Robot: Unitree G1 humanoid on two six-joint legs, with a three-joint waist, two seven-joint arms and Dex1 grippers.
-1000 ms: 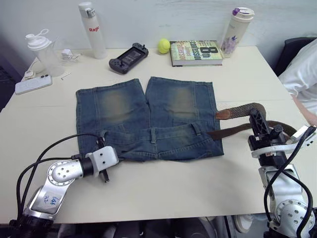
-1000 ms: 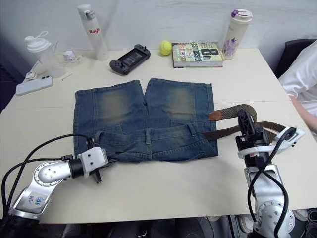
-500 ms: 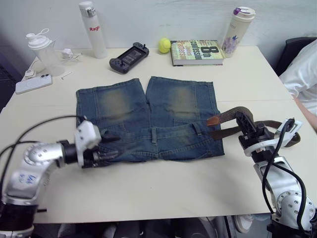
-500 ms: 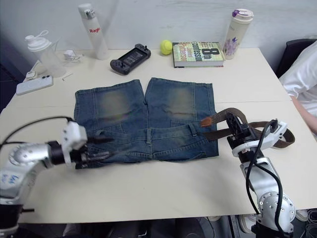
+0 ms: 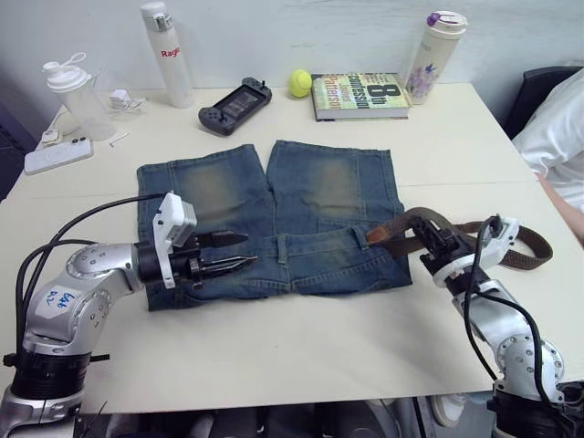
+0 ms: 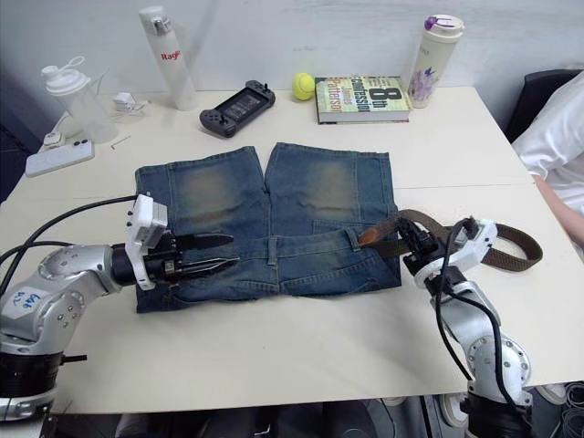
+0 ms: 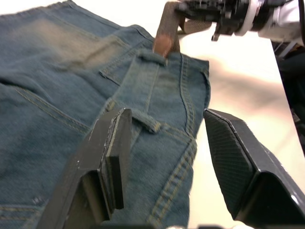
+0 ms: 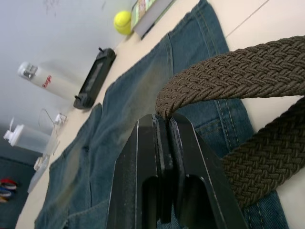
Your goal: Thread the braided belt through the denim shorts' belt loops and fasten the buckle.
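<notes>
Braided belt (image 5: pixel 474 239) lying right of the denim shorts (image 5: pixel 274 219), tan tip now reaching the rightmost belt loop (image 7: pixel 152 58); right gripper (image 6: pixel 412 248), clamped on it, is advancing leftward. Left gripper (image 5: pixel 233 252), jaws apart and empty, is hovering above the waistband, likely to steady it.

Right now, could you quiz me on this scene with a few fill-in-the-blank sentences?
1. The right gripper is shut on the ____.
2. The left gripper hovers with its fingers ____ above the shorts.
3. The round thing beside the book is a ____.

Missing words: belt; open; ball
</notes>
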